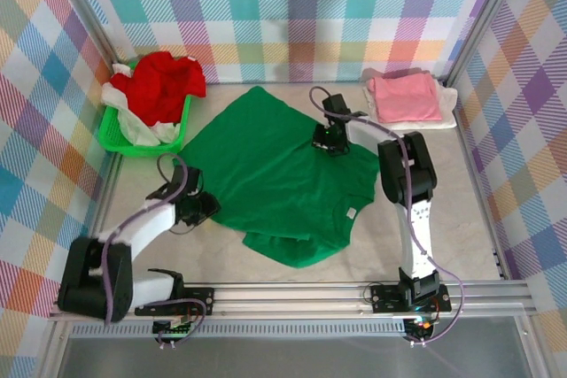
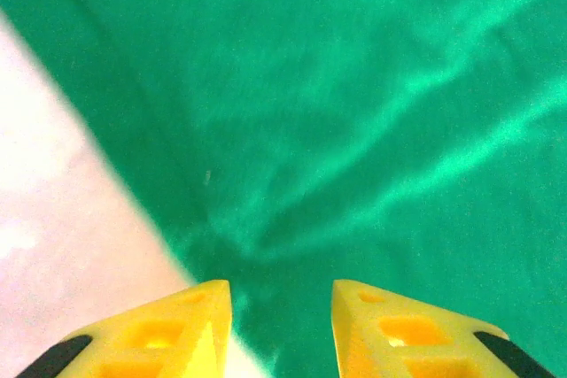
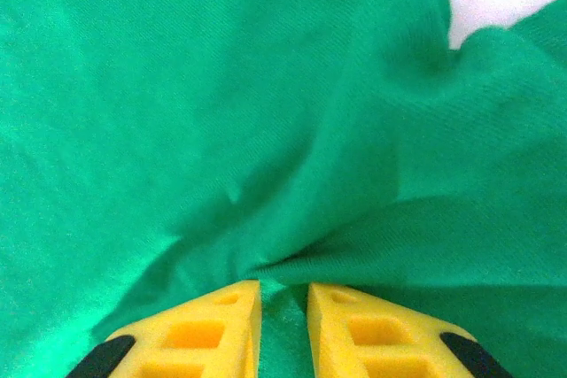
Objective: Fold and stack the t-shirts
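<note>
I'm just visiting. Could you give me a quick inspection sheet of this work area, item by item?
Surface: pale table, flat.
Job's things: green t-shirt spread out in the middle; pink t-shirt folded on white folded cloth at far right; red t-shirt and white t-shirt heaped in the basket.
Clutter: nothing seen.
Grippers: right gripper pinching the green t-shirt; left gripper at its left edge, grip unclear.
Cables: purple cables along both arms.
Surroundings: checked walls, metal rail in front.

Bright, diffuse lighting is recorded, shadows soft. Sheen is noted on the green t-shirt (image 2: 372,130); the table (image 2: 44,219) is overexposed.
</note>
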You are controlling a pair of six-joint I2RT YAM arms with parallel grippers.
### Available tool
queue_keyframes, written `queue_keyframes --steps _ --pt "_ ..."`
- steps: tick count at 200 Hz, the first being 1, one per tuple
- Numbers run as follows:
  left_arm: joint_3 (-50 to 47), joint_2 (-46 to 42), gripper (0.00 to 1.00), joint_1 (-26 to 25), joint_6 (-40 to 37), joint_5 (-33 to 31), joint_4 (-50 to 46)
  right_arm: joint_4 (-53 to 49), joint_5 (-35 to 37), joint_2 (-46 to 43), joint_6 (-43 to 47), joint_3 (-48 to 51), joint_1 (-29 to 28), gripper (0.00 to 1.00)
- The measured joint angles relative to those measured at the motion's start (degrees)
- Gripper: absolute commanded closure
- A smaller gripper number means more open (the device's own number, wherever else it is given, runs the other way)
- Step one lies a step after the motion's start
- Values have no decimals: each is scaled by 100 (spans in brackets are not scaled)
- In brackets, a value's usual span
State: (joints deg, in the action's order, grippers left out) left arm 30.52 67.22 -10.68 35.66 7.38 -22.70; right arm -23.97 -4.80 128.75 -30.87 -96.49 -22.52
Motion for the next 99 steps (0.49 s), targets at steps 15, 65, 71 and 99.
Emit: queue_keyframes --steps 15,65,71,99 --pt "15 -636 61 -57 50 -74 -334 -81 -129 433 52 -662 -109 76" --pt "1397 -251 64 -83 -444 -275 -605 -763 -216 1126 262 -2129 -315 67" --pt "1556 4 64 -83 -520 -295 -514 -855 -216 1126 302 -2216 -321 65" --pt "2476 1504 65 -81 -898 -345 -247 -804 -87 385 332 -1534 -317 59"
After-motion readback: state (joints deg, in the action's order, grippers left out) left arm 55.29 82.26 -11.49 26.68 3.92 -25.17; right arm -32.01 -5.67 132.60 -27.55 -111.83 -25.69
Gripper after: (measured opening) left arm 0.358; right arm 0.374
